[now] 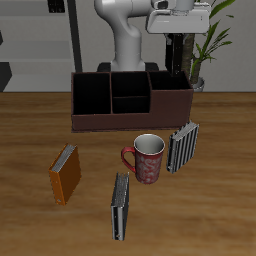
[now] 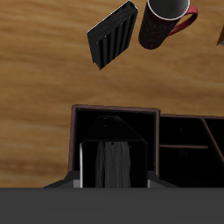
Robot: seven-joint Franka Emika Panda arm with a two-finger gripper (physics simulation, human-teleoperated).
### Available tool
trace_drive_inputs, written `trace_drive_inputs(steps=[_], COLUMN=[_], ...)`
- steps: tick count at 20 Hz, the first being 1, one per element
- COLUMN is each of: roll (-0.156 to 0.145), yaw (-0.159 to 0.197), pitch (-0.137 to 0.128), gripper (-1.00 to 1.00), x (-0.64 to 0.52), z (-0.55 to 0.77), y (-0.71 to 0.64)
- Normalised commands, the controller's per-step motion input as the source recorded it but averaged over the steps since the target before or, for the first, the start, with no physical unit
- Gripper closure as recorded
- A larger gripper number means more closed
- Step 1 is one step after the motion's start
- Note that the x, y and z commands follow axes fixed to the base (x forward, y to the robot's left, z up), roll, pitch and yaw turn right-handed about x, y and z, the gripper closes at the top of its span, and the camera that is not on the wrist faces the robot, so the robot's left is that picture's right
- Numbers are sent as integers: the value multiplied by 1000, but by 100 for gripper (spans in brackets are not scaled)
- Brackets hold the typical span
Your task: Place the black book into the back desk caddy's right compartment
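Note:
The back desk caddy (image 1: 100,118) is a long dark brown box with black sections, standing in front of the robot's base. My gripper (image 1: 177,38) is shut on the black book (image 1: 178,55), which hangs upright over the caddy's right compartment (image 1: 172,92). The book's lower edge is about level with the caddy's back rim. In the wrist view the black book (image 2: 112,164) is seen end-on between my fingers, straight over the right compartment (image 2: 112,122), whose brown walls (image 2: 72,140) frame it.
A red mug (image 1: 147,158) (image 2: 164,22) and a grey-and-black striped book (image 1: 183,146) (image 2: 113,35) stand in front of the caddy. A dark grey book (image 1: 120,205) and an orange book (image 1: 65,173) lie nearer the table's front edge. A plant (image 1: 207,50) stands behind the caddy.

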Motion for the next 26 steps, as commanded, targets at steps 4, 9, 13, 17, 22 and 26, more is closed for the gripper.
trace_drive_inputs(steps=[4,9,13,17,22,26], roll=[-2,-8,-1,4,11,21], yaw=[1,4,20,0,10,25], pitch=[1,7,7,22,6,8], gripper=[100,100,100,100,100,100], x=[11,16,55,40,49,50], z=[-39,-66,-102,-165,-141,-208], y=[-32,-23,-39,-26,-11,20])
